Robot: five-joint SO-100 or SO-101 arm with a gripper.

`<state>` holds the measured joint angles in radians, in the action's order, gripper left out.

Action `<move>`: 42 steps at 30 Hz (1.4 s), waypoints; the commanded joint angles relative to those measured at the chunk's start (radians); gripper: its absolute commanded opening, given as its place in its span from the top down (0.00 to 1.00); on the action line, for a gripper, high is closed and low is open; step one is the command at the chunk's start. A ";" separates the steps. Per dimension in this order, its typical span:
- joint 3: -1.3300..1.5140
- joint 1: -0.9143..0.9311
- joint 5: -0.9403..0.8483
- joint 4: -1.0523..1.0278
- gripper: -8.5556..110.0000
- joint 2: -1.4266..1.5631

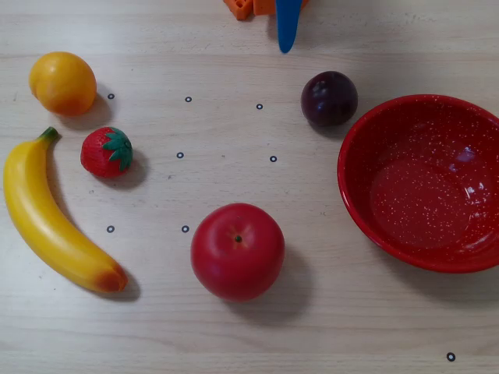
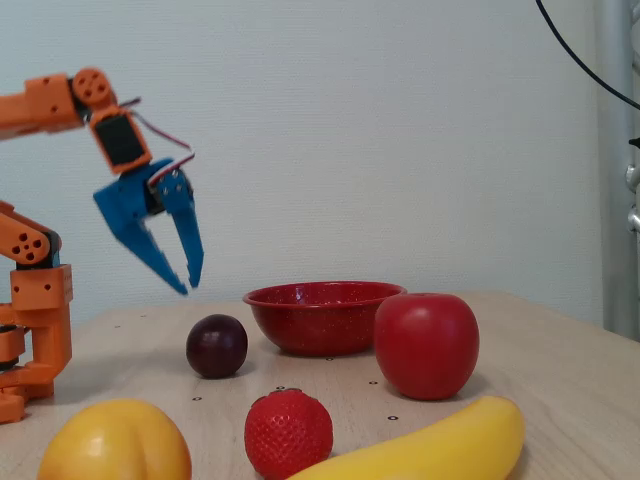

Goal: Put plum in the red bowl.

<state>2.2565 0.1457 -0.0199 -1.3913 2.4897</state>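
Observation:
The plum [image 1: 329, 98] is small, glossy and dark purple; it rests on the table just left of the red bowl's rim in the overhead view. It also shows in the fixed view [image 2: 216, 346], left of the bowl. The red bowl [image 1: 374, 140] is large, speckled and holds nothing; in the fixed view its wall [image 2: 310, 325] stands behind the apple. My blue gripper [image 2: 188, 284] hangs in the air above and left of the plum, its jaws slightly apart and holding nothing. In the overhead view only one blue fingertip [image 1: 287, 27] enters from the top edge.
A big red apple [image 1: 237, 251] sits at the front middle. A strawberry [image 1: 107, 152], a banana [image 1: 51, 218] and an orange fruit [image 1: 62, 82] lie at the left. The orange arm base [image 2: 30, 310] stands at the left of the fixed view.

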 commanded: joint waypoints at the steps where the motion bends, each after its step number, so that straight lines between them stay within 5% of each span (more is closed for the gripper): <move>1: -0.166 0.060 -0.091 -0.067 0.93 -0.057; 15: -0.437 0.193 -0.453 -0.290 0.92 -0.373; 27: -0.368 0.314 -0.597 -0.291 0.58 -0.400; 42: -0.284 0.383 -0.626 -0.229 0.46 -0.468</move>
<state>2.0034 0.5231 -0.6581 -1.6490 2.0141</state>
